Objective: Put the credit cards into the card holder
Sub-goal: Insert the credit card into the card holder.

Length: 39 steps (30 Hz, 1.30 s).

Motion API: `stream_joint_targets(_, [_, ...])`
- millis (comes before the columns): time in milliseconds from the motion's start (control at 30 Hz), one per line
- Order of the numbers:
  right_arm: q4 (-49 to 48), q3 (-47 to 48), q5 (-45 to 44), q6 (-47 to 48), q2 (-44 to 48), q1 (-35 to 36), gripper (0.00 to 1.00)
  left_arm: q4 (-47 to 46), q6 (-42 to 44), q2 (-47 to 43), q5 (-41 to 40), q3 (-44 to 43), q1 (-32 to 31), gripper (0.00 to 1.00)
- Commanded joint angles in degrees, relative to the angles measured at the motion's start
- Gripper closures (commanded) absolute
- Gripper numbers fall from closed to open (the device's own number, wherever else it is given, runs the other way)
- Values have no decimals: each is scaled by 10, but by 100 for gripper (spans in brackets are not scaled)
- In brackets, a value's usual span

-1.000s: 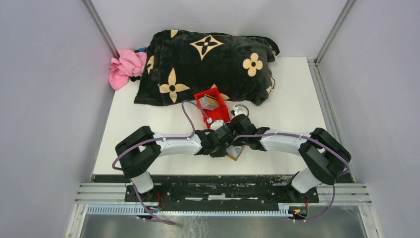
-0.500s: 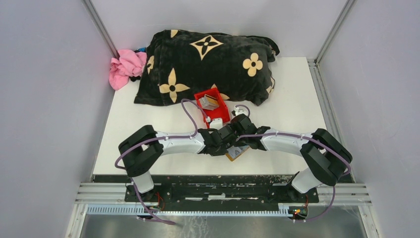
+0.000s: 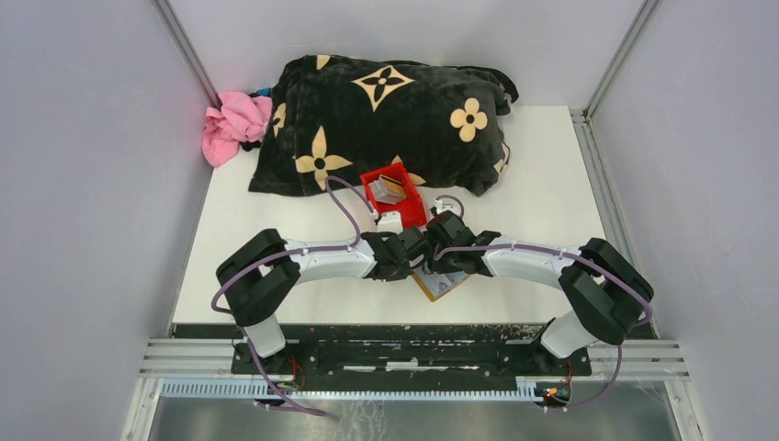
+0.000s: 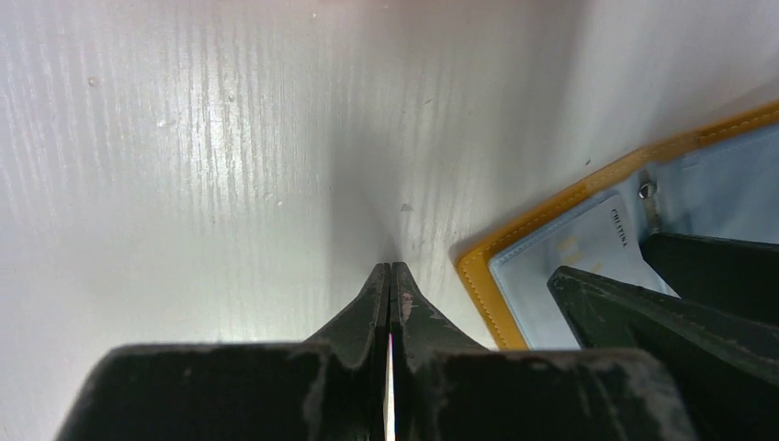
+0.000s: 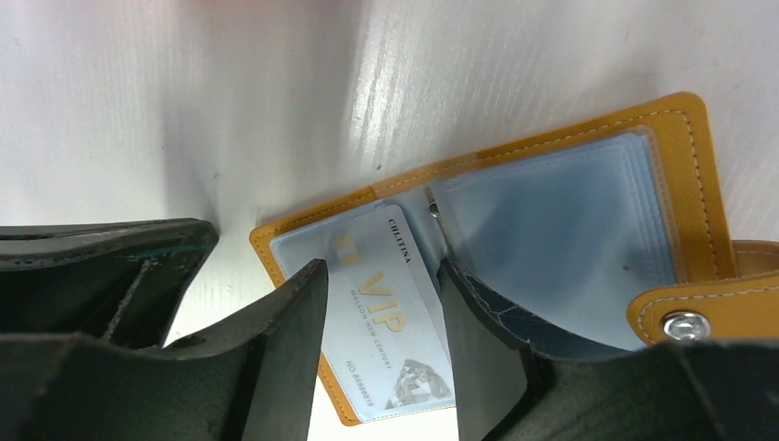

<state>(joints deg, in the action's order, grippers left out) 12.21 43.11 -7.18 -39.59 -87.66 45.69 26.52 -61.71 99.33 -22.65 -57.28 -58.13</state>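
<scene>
Our left tool (image 4: 390, 268) has eased back from the card holder (image 5: 560, 211) and rests pinched shut, empty, on the counter (image 4: 230, 138) beside it, while our right tool (image 5: 381, 269), half spread above the open page, straddles a white card (image 5: 386, 326), likely seating it in its pocket.

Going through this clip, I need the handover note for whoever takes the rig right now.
Left gripper: shut, nothing visibly held, tips low over the table beside the card holder.
Right gripper: open, fingers either side of a white VIP card.
The card holder lies open near the arms, with the VIP card at its clear pockets. I cannot tell if it is fully seated.
More credit cards sit in the red bin.
Left to do: seat this card, then load the rest.
</scene>
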Motion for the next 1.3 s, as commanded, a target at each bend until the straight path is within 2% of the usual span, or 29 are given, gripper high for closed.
stream_joint_targets(0, [77,-4,-6,1,-3,-2,46,51,-1,-7,-7,22,5,97])
stream_joint_targets(267, [69,0,1,-5,-6,-2,52,21,-40,-54,29,80,2,97])
stream_joint_targets(500, [74,62,-2,25,-6,-2,44,26,-86,-152,6,132,2,96])
stream_joint_targets(733, [101,145,0,78,-11,-3,41,81,-68,-176,-42,90,29,90])
stream_joint_targets(867, [121,205,-1,124,-31,-3,38,68,-30,-184,-23,74,91,85])
stream_joint_targets(933, [138,248,-9,152,-49,-3,33,53,-7,-190,-11,67,128,81])
stream_joint_targets(1033, [157,327,-23,189,-80,-3,25,35,18,-197,-5,53,180,55])
stream_joint_targets(1100, [158,369,-32,201,-103,-6,22,27,34,-193,-2,39,210,44])
stream_joint_targets(1167, [158,410,-32,208,-129,-11,21,22,46,-181,3,25,235,39])
stream_joint_targets(1267, [162,468,-28,216,-177,-19,20,5,58,-155,28,11,264,38])
